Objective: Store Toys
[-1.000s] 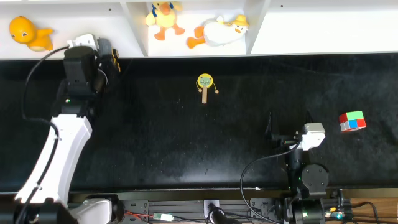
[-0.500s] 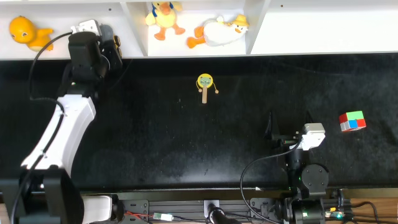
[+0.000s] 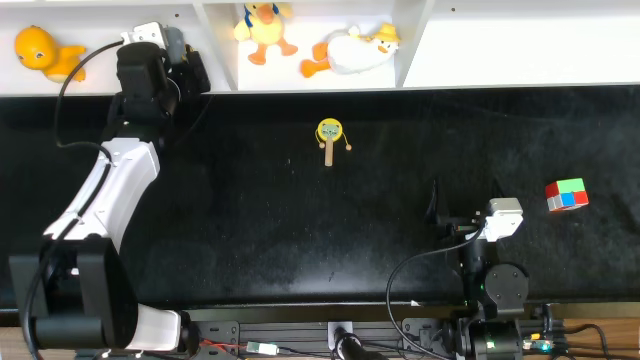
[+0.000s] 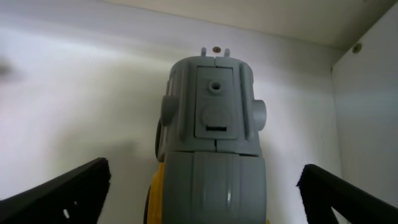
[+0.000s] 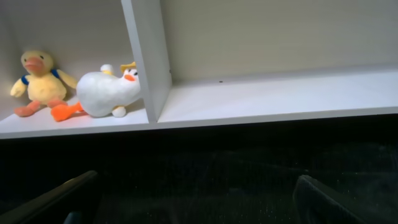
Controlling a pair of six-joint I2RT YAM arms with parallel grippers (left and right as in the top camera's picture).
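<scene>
A grey toy truck (image 4: 211, 118) with a yellow part low on its side stands on its wheels inside the white shelf's left compartment. My left gripper (image 4: 202, 186) is open, one finger on each side of the truck with a gap to both. From above, the left gripper (image 3: 190, 72) sits at the mouth of that compartment, to the right of a yellow duck toy (image 3: 45, 52). A small yellow rattle drum (image 3: 329, 135) and a coloured cube (image 3: 566, 194) lie on the black table. My right gripper (image 3: 463, 200) is open and low over the table near its base.
The middle compartment holds a yellow plush duck (image 3: 265, 28) and a white plush goose (image 3: 350, 50); the duck (image 5: 40, 84) and goose (image 5: 109, 93) also face the right wrist. The right compartment (image 5: 280, 93) is bare, past a white divider (image 5: 149, 62).
My left arm has moved farther up and a little right, bringing its gripper to the left compartment. The right arm and the toys on the table have stayed put.
</scene>
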